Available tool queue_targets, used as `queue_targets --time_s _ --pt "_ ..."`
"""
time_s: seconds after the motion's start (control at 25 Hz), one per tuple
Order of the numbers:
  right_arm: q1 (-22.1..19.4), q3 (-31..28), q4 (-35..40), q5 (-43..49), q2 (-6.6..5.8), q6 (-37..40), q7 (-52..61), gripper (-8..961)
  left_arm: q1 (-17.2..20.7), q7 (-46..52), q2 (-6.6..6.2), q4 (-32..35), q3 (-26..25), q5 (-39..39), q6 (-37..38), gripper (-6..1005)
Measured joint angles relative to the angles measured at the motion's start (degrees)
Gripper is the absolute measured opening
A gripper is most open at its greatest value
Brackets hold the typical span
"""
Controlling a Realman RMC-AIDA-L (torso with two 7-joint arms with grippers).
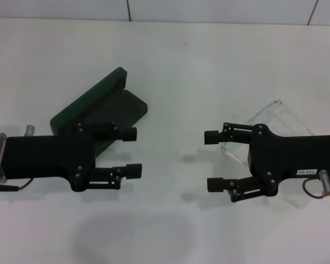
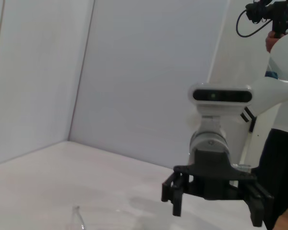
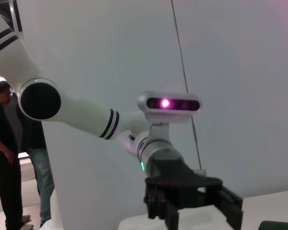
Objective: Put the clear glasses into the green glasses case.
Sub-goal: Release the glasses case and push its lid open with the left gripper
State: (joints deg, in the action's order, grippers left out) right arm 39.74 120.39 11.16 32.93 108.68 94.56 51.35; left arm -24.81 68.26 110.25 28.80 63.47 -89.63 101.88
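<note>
The green glasses case (image 1: 126, 107) lies open on the white table, left of centre, its lid (image 1: 91, 99) raised on the far-left side. My left gripper (image 1: 132, 152) hovers open over the case's near end, partly hiding it. The clear glasses (image 1: 275, 118) rest on the table at the right, partly under my right arm. My right gripper (image 1: 212, 160) is open, pointing at the left one across a gap. The left wrist view shows the right gripper (image 2: 216, 213) and a bit of the clear glasses (image 2: 79, 218). A corner of the case (image 3: 278, 225) shows beside the left gripper (image 3: 204, 219) in the right wrist view.
The white table (image 1: 170, 60) runs back to a tiled wall. People stand beyond the table in both wrist views.
</note>
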Motion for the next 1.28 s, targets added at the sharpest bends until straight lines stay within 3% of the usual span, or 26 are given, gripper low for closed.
queue_targets --time_s 0.64,0.8,0.92,1.0,1.08,1.12,1.28 --pt "-0.52 -1.39 0.10 -0.01 -0.33 -0.87 0.02 886 0.14 2.45 0.23 2.21 -0.69 -1.88 -0.46 763" --pt "-0.18 -2.10 0.09 -0.07 -1.51 -0.65 0.38 879 1.05 3.90 1.29 5.75 -6.30 -1.58 -0.48 761" --pt "-0.84 -4.67 0.10 0.11 -2.14 0.00 0.09 877 1.50 9.85 3.02 13.34 -12.82 -3.75 -1.59 760" --pt "-1.55 -5.70 0.07 0.13 -2.39 -0.04 -0.23 875 1.60 17.37 4.50 23.35 -14.27 -8.85 -4.99 759" --pt "-2.37 -6.48 -0.15 0.17 -2.68 -0.61 -0.64 874 0.49 30.31 6.90 39.74 -14.07 -20.20 -10.81 758" --pt "-2.87 -6.92 -0.42 0.22 -2.89 -1.38 -0.95 873 0.49 30.31 6.90 39.74 -14.07 -20.20 -10.81 757" --pt "-4.06 -7.56 -0.74 0.26 -4.35 -5.16 -1.23 871 -4.64 46.30 8.94 53.37 -12.31 -39.25 -13.28 731"
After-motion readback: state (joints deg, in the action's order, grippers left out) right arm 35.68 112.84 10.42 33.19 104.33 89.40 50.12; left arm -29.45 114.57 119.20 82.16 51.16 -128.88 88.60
